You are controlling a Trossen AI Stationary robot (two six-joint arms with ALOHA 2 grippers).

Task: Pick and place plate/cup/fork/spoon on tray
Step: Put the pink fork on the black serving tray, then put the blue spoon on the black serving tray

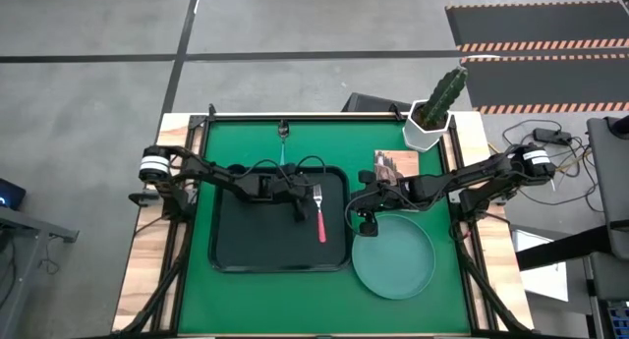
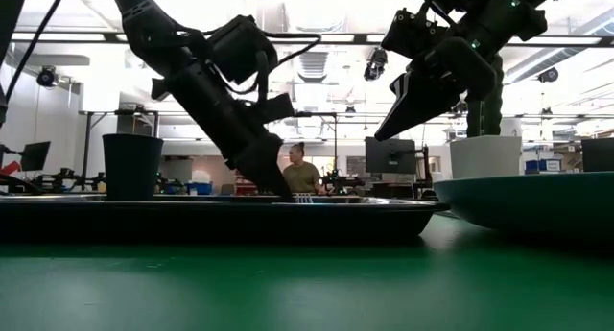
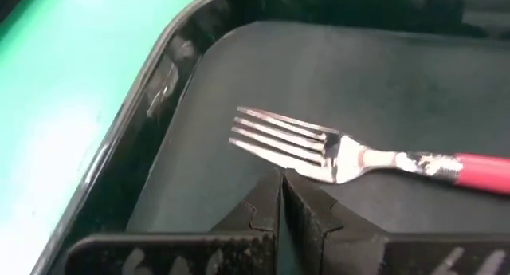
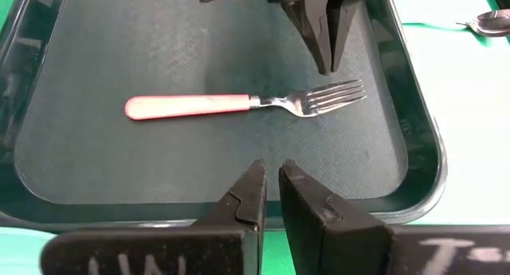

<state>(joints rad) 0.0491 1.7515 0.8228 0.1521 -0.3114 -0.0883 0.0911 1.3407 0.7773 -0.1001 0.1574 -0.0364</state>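
My left tool (image 1: 300, 207) sits clenched and empty on the tray (image 1: 236, 251), tips just beside the fork (image 1: 319, 217) lying inside. My right tool (image 1: 366, 219), nearly clenched and empty, hovers between tray and plate (image 1: 395, 260). Lifting carelessly, I could nudge the fork; the spoon (image 1: 282, 135) remains far off on the table (image 1: 197, 300).

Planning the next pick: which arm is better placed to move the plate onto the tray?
Right. The right gripper hovers at the plate's rim, empty; the left gripper is down inside the tray beside the fork.
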